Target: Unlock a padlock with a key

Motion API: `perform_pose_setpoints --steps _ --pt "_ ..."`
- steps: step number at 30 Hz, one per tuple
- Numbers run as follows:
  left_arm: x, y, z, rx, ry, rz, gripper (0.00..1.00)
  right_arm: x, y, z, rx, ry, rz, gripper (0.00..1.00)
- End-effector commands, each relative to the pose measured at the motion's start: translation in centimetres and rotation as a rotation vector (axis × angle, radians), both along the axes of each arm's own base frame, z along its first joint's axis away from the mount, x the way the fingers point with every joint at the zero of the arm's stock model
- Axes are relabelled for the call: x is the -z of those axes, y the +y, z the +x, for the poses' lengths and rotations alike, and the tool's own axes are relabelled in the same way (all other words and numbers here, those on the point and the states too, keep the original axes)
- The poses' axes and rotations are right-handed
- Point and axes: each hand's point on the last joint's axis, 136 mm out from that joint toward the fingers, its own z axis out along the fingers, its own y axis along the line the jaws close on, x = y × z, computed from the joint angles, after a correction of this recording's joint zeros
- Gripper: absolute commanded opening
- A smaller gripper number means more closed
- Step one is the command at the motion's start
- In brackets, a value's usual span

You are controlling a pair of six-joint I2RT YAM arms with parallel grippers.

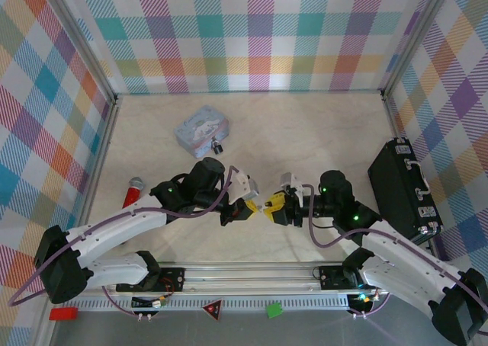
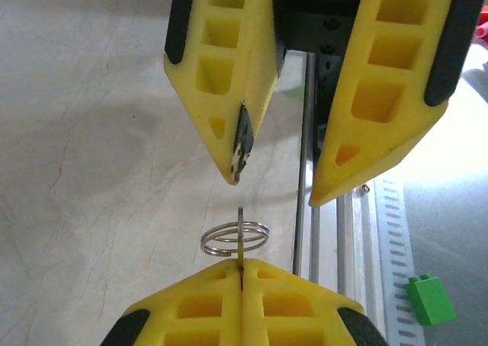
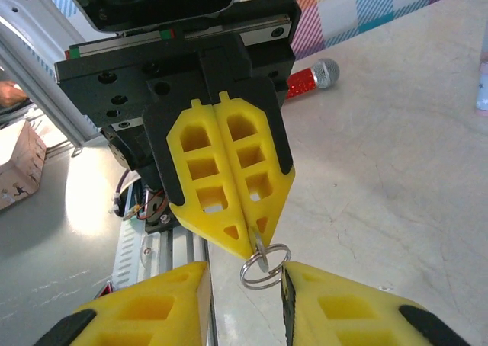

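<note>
The left gripper (image 3: 254,243) has its two yellow fingers pressed tight together on a tiny key (image 3: 260,250). A silver ring (image 3: 267,274) hangs from the key, just in front of the spread yellow fingers of the right gripper (image 3: 244,270). Off to the left, a red stick with a silver cap (image 3: 313,77) lies on the pale table (image 3: 396,155).

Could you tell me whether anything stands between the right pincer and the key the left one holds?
Nothing visible does: the open right pincer faces the key, pinched in the shut left pincer.
</note>
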Motion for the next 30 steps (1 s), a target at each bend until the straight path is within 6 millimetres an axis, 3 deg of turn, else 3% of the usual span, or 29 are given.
perform_pose_setpoints --steps 1,15,21,28,30 --pt "-0.4 -0.2 -0.4 0.034 0.011 -0.025 0.00 -0.2 -0.1 0.0 -0.005 -0.004 0.008 0.30" --pt "-0.2 -0.8 -0.9 0.076 0.044 -0.028 0.00 0.0 1.3 -0.1 -0.089 0.053 0.030 0.33" --pt "0.0 -0.8 -0.8 0.079 0.046 -0.025 0.00 0.3 1.4 -0.2 -0.100 0.063 0.023 0.23" --pt "0.2 -0.8 -0.5 0.065 0.035 -0.017 0.00 0.8 1.1 0.1 -0.071 0.056 0.005 0.01" --pt "0.1 -0.8 -0.3 0.055 0.025 -0.018 0.00 0.9 1.0 0.2 -0.053 0.046 0.000 0.00"
